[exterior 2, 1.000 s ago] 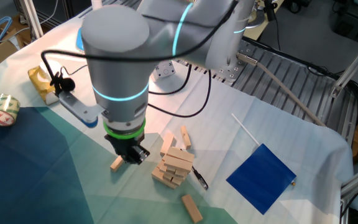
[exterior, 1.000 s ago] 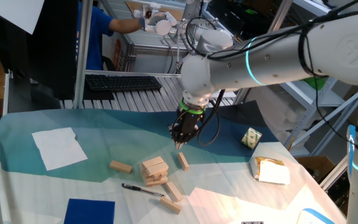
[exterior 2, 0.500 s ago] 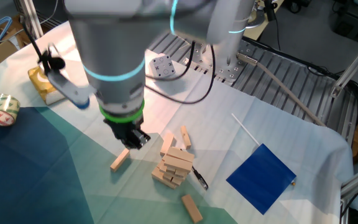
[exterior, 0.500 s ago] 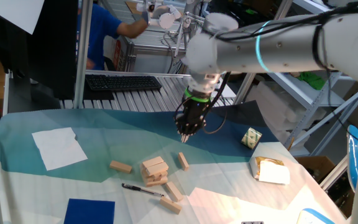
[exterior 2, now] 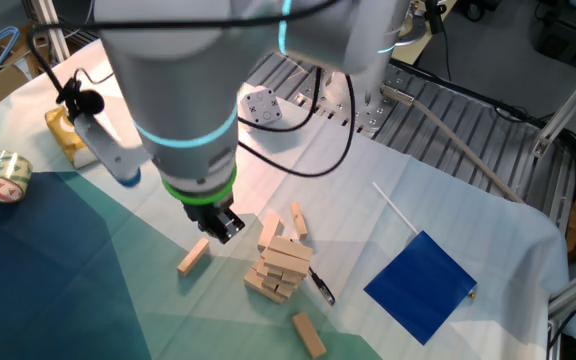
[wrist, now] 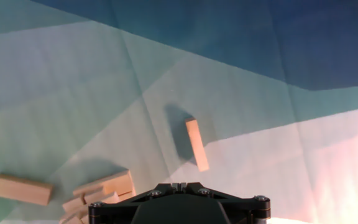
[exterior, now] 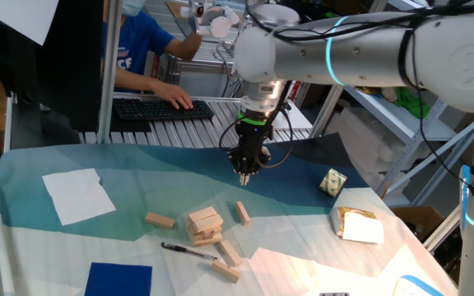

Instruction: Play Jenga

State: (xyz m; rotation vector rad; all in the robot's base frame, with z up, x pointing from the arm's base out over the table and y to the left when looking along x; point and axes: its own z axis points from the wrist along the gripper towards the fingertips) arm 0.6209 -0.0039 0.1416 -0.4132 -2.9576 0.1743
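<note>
I'm hanging well above the bench [exterior: 48, 164], my jaws [exterior: 244, 173] pointing down and holding nothing. From one fixed view they look pinched close together at the tips, but I cannot tell for sure whether they are fully closed; my own hand view shows only the black housing, not the tips.

Below my jaws lies a single loose Jenga block [wrist: 197, 144], flat on the teal-and-white cloth [wrist: 73, 81], apart from everything else. Off to one side of it sits the short uneven Jenga stack [exterior: 204, 224], its layers skewed. Beyond the stack, farther from my jaws, another loose block [exterior: 160, 220] rests flat. On the far side of the stack from me, two more blocks [exterior: 228, 260] lie close together beside a thin black pen [exterior: 188, 250].

Well away from my jaws, a white sheet [exterior: 79, 195] and a dark blue square [exterior: 118, 279] lie on the cloth, and a brown-and-white packet [exterior: 359, 224] sits out toward the opposite edge.
</note>
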